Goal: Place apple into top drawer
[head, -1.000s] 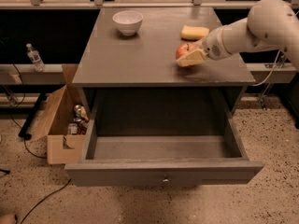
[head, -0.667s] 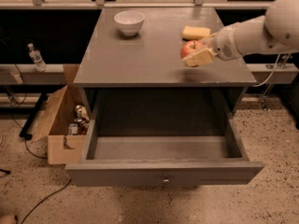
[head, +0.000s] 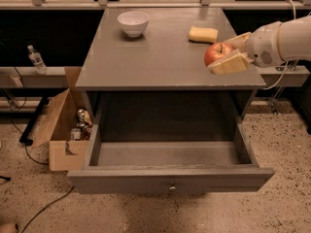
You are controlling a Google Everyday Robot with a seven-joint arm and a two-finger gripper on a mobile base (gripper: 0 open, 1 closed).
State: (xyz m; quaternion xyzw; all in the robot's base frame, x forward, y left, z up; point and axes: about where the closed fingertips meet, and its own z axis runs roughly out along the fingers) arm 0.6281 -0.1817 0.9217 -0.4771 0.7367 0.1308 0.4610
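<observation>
Your pincer (head: 225,52) sits over the right-hand side of the desk (head: 160,67), near the front edge. It is closed around the apple (head: 214,55): one beige finger (head: 229,63) lies under and in front of the fruit, and the other (head: 239,39) shows behind it. The apple is red with its short stem pointing up, and it is held above the desk's top near the right rim. It does not touch the surface. The white arm (head: 284,40) reaches in from beyond the desk's right side.

The yellow sponge (head: 203,34) lies flat on the desk's top toward the back right, just behind the pincer and apart from it. The white bowl (head: 132,22) stands upright at the back left of the desk's top, well apart from the apple.

Below the desk's top, the top drawer (head: 170,178) is pulled out toward the front, with its grey inside showing and a small round knob (head: 171,187) at the middle of its front panel.

On the floor to the left of the desk, an open cardboard box (head: 60,144) holds small objects. A clear plastic bottle (head: 36,59) stands farther back on that side.
</observation>
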